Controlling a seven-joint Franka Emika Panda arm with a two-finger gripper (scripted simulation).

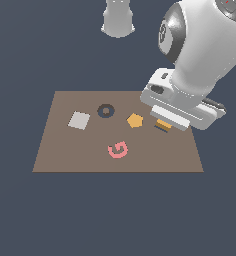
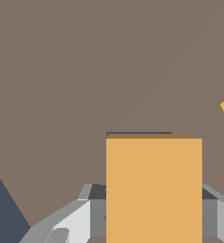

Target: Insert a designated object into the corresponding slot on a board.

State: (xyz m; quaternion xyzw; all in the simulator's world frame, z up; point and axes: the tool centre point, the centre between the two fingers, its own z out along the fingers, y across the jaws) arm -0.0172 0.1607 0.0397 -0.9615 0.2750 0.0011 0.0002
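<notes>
Most of the way along: end effector point(image 2: 154, 213) gripping orange block point(image 2: 154, 190), hovering over navy slot point(image 1: 162, 128) on brown board point(image 1: 65, 150), seating remaining.

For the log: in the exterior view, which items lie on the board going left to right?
Light grey square → dark ring → pink G → orange pentagon → orange block, mostly under the gripper.

Glossy white rounded arm point(image 1: 210, 45) with a dark grey joint cap, ending in a boxy white hand point(image 1: 162, 124).
</notes>
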